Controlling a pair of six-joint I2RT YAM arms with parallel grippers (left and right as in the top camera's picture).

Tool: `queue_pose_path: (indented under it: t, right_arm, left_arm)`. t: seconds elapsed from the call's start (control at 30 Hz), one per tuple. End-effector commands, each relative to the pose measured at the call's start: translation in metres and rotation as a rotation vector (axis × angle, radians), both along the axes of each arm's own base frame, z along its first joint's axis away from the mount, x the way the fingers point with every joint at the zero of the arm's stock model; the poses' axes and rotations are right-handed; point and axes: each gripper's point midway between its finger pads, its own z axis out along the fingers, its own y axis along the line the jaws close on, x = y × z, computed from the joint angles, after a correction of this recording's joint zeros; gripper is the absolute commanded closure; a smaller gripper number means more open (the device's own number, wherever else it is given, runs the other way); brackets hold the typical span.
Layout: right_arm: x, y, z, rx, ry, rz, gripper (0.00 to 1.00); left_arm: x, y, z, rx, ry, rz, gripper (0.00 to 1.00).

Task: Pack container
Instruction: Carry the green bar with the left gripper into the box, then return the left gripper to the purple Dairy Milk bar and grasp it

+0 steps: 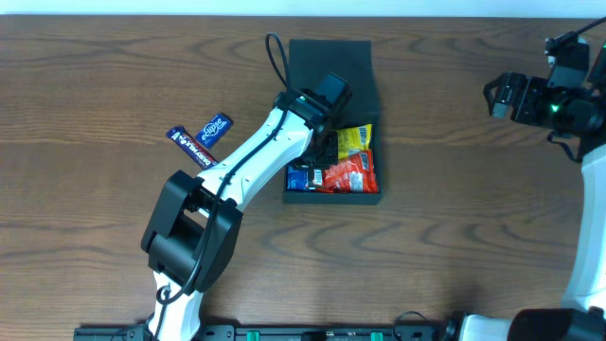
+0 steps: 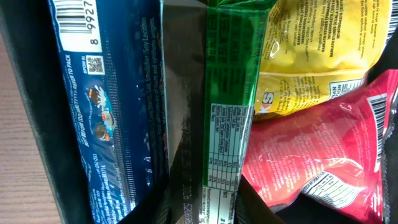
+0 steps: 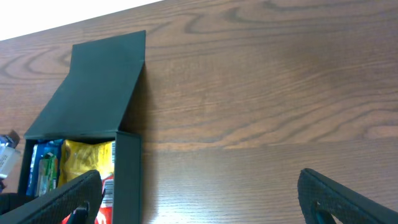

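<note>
The container [image 1: 331,62] is a dark square box with its flap lid lying open at the back; it also shows in the right wrist view [image 3: 127,180]. Inside lie a yellow packet [image 1: 355,140], a red packet [image 1: 352,175] and a blue packet [image 1: 301,177]. My left gripper [image 1: 327,128] is down in the box. In its wrist view its fingers [image 2: 208,208] are letting go of a green-and-black packet [image 2: 224,93], between the blue packet [image 2: 106,106] and the yellow [image 2: 311,50] and red [image 2: 336,143] ones. My right gripper [image 1: 511,95] is open and empty, far to the right [image 3: 199,199].
Two small blue packets [image 1: 216,128] [image 1: 192,147] lie on the wooden table left of the box, beside my left arm. The right arm's base stands at the table's front edge.
</note>
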Motion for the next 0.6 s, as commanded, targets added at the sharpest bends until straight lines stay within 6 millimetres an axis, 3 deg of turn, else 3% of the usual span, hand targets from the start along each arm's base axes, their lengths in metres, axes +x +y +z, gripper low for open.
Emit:
queue_pose_path:
  t: [0.0,0.23,0.4,0.5,0.57]
  right_arm:
    - [-0.002,-0.002,0.010,0.006,-0.026,-0.014,0.01]
    - [-0.002,-0.002,0.010,0.005,-0.027,-0.014,0.01]
    - [-0.002,-0.002,0.010,0.005,-0.027,-0.014,0.01]
    - [-0.002,-0.002,0.010,0.005,-0.026,-0.014,0.01]
    - [-0.002,-0.002,0.010,0.005,-0.026,-0.014,0.01]
  left_arm:
    - [-0.002,0.003,-0.009,0.009,0.024,0.016,0.64]
    - [0.007,-0.002,0.005,-0.002,-0.017,-0.030,0.59]
    - [0.028,-0.012,0.044,-0.023,-0.113,-0.090,0.61]
    - [0.049,0.007,0.081,0.075,-0.235,-0.045,0.62]
    - [0.062,0.041,0.107,0.215,-0.325,0.083,0.57]
